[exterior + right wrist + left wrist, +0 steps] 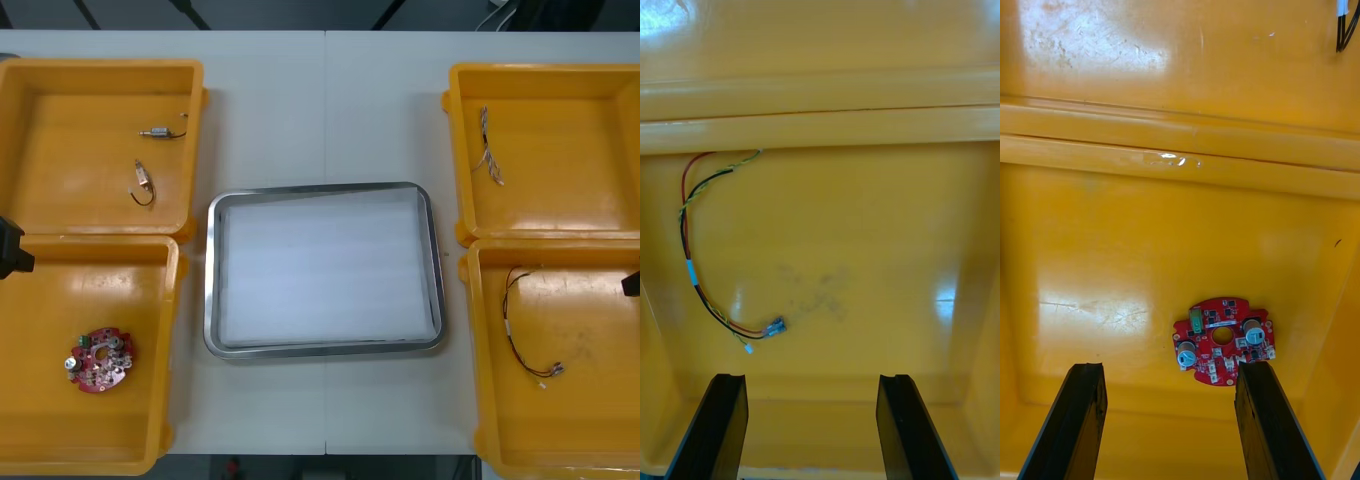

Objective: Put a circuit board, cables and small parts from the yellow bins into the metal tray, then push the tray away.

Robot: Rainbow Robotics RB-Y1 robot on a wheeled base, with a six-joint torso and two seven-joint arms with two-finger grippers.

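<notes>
Left jaws were spread, with the circuit board (1225, 352) just beyond one. My right jaws, spread too, faced a cable (690, 270).

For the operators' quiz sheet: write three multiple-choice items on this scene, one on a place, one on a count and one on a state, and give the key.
1. Where does the round red circuit board lie?
A. in the metal tray
B. in the near left bin
C. in the far right bin

2. How many yellow bins stand on the table?
A. two
B. three
C. four

3. In what state is the left gripper?
A. open, holding nothing
B. shut on the board
C. shut on nothing

Key:
1 B, the board lies on that bin's floor.
2 C, two stand at each side of the metal tray.
3 A, its fingers stand apart, the board beyond them; the right gripper is open too, at the near right bin.
</notes>
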